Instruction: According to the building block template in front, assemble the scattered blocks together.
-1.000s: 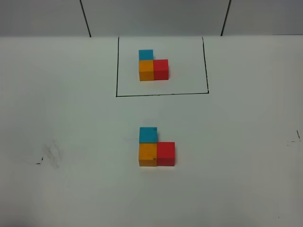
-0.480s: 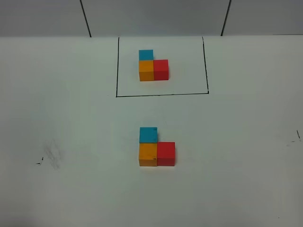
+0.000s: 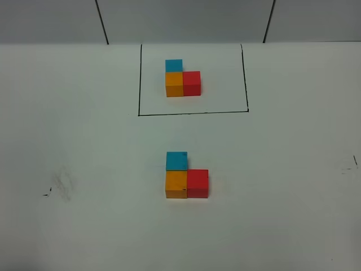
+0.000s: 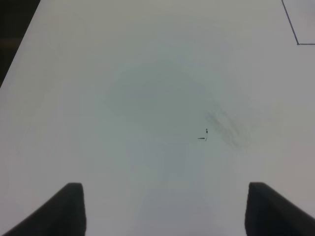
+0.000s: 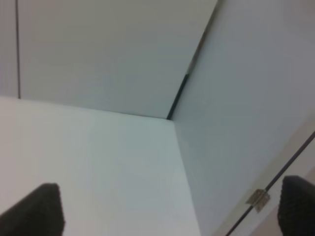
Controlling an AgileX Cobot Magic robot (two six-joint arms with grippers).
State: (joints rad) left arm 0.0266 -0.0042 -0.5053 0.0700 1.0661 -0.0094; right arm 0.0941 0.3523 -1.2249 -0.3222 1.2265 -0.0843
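Exterior high view: white worktop (image 3: pixel 293 214), both arms out of shot.
Template (image 3: pixel 183 81): blue, orange, red cubes in an L, inside the black drawn frame (image 3: pixel 193 112), toward the far edge of the worktop, mid-width.
Scattered blocks (image 3: pixel 186 176): mid-worktop, nearer the front edge than the frame; orange cube (image 3: pixel 176 184) at the corner of the L, red cube (image 3: pixel 198 183) touching its right face, blue cube (image 3: pixel 176 160) touching its far face.
Match to template: same L, same colour order; assembly judged complete.
Handling: small rigid cubes, likely light, flat smooth faces, not fragile; liable to slide if nudged.
Hold: two opposite free side faces of one cube, from above; orange least accessible.
Left gripper (image 4: pixel 165 209): jaws spread, nothing between, over bare worktop beside a grey smudge (image 4: pixel 226 129).
Right gripper (image 5: pixel 170 209): jaws wide apart, empty, facing the wall corner (image 5: pixel 170 117).
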